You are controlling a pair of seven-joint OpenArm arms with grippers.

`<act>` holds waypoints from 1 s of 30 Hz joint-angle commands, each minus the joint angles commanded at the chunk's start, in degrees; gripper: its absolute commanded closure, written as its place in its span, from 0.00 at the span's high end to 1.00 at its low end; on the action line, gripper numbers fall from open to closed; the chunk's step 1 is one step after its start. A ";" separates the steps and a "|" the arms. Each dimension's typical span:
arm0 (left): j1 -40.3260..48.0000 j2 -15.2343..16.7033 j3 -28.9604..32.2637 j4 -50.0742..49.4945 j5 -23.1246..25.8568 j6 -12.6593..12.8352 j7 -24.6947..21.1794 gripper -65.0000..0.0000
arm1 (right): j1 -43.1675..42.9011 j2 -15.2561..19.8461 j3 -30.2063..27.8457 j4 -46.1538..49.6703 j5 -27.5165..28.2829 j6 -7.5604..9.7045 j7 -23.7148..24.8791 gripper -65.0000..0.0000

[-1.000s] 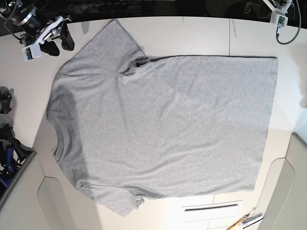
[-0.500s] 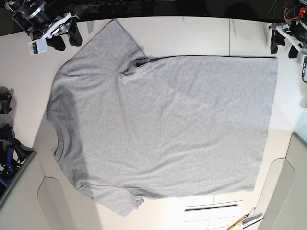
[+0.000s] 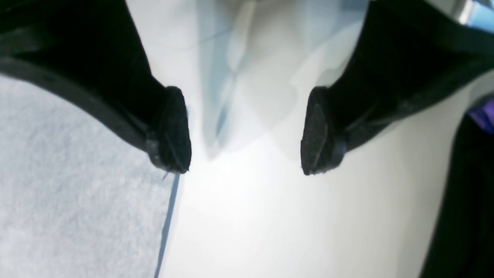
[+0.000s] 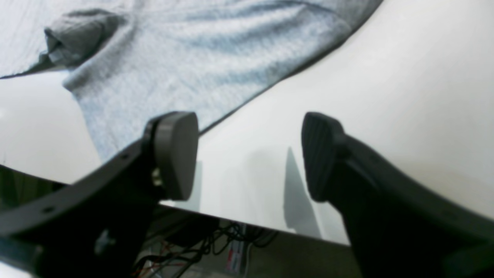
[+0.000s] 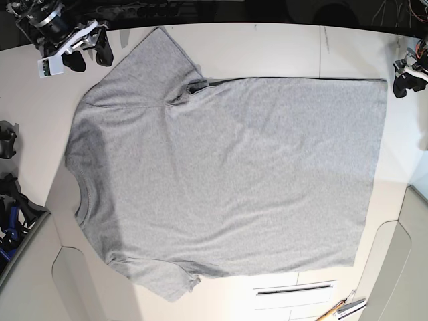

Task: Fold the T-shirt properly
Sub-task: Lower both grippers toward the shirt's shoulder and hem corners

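Note:
The grey T-shirt (image 5: 227, 174) lies spread flat on the white table (image 5: 267, 47), plain side up, neck to the left and hem to the right. My right gripper (image 5: 89, 59) hovers open just off the upper sleeve (image 4: 216, 54), over bare table, with its fingers (image 4: 175, 154) apart and empty. My left gripper (image 5: 404, 81) is open beside the hem's top right corner. In the left wrist view one of its fingertips (image 3: 170, 131) sits at the dark hem edge (image 3: 166, 224) of the shirt (image 3: 69, 200), the other over bare table.
The table's dark back edge (image 4: 247, 239) runs close behind the right gripper. Black clamps (image 5: 7, 140) sit at the left border. A slot (image 5: 294, 289) and some pens (image 5: 344, 309) lie near the front right.
The left gripper has come down and right to the hem's top corner. The right gripper has barely shifted beside the sleeve. The shirt has not moved.

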 joint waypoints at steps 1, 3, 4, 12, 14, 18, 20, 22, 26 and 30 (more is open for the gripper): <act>0.00 0.00 0.28 0.00 -1.03 -0.02 0.81 0.73 | 0.00 -0.50 0.00 -0.02 0.02 0.02 0.00 0.64; 0.00 0.00 1.40 0.00 -2.69 -1.42 2.64 0.73 | 0.00 -2.14 0.00 -0.04 0.17 0.02 0.00 0.64; 0.02 0.00 2.25 0.00 -3.41 -2.62 3.96 0.73 | 0.00 -2.99 0.00 -0.04 0.22 0.04 0.00 0.64; 0.00 0.00 9.38 0.02 -4.15 -2.83 5.88 0.73 | 0.02 -7.63 -0.96 -0.04 1.03 0.04 0.02 0.64; 0.00 0.00 10.14 0.02 -4.00 -2.83 5.88 0.73 | 0.02 -8.52 -1.84 -0.04 0.96 0.04 0.09 0.64; -0.02 -0.04 10.16 0.02 -3.72 -2.83 5.86 0.73 | 0.26 -9.84 -3.48 -0.04 -0.26 0.00 0.28 0.64; 0.00 0.00 10.16 0.02 -3.72 -2.83 5.86 0.73 | 0.72 -9.81 -4.09 -0.07 -0.39 0.00 0.26 0.64; 0.02 -0.02 10.16 0.02 -3.17 -2.83 5.90 0.73 | 1.14 -9.81 -4.55 -0.26 -1.01 -0.37 0.37 0.64; 0.00 -0.02 10.16 0.02 -1.27 -2.83 5.88 0.73 | 2.82 -9.94 -4.98 -3.87 -1.11 -0.79 0.44 0.64; 0.00 -0.02 10.16 0.02 -1.16 -2.83 5.86 0.73 | 4.63 -9.97 -4.98 -8.68 -0.98 -0.02 0.42 0.64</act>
